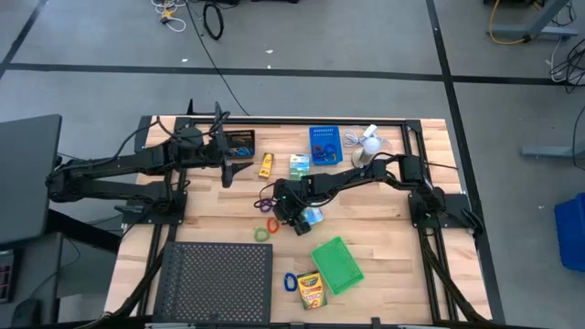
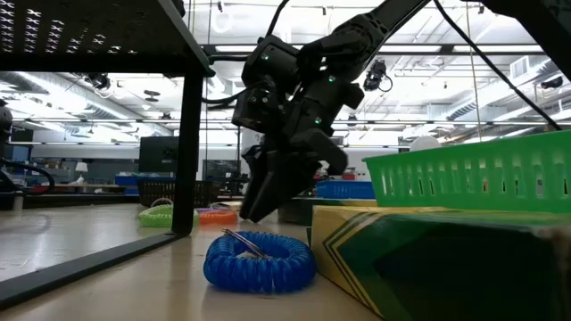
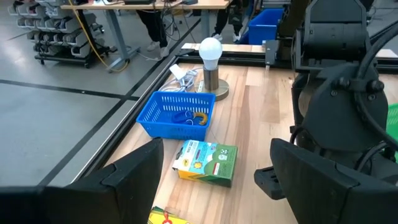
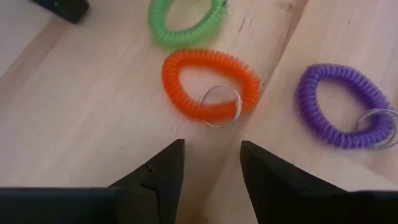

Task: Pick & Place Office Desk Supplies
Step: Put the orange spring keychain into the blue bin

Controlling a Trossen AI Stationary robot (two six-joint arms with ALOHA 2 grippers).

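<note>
On the bench (image 1: 384, 274), near its middle, you have the right claw (image 4: 211, 165) lowered over a cluster of coiled loops. Its fingers (image 4: 163, 168) stand apart with nothing between them, just short of the orange loop (image 4: 208, 84). A metal ring lies on that loop. The green loop (image 4: 180, 25) lies just beyond the orange one, and the purple loop (image 4: 342, 106) lies beside it, apart from both.

Your left claw (image 3: 217, 180) hovers at the far left part of the bench beside the black bin (image 1: 241, 144). It is open and empty, and it faces the green-white box (image 3: 205, 163) and the blue bin (image 3: 177, 115), which holds small loops. The white lamp (image 3: 211, 65) stands just behind the blue bin.

From above, you can see the yellow tube (image 1: 265, 164) between the black bin and the green-white box. The green bin (image 1: 337, 265) sits toward the near side, with the yellow crayon box (image 1: 311, 290) just beside it and a blue loop (image 2: 259, 260) touching or nearly touching that box. The black mesh tray (image 1: 215, 283) occupies the near left corner.

A small pale blue item lies under the right arm; you cannot tell what it is.
</note>
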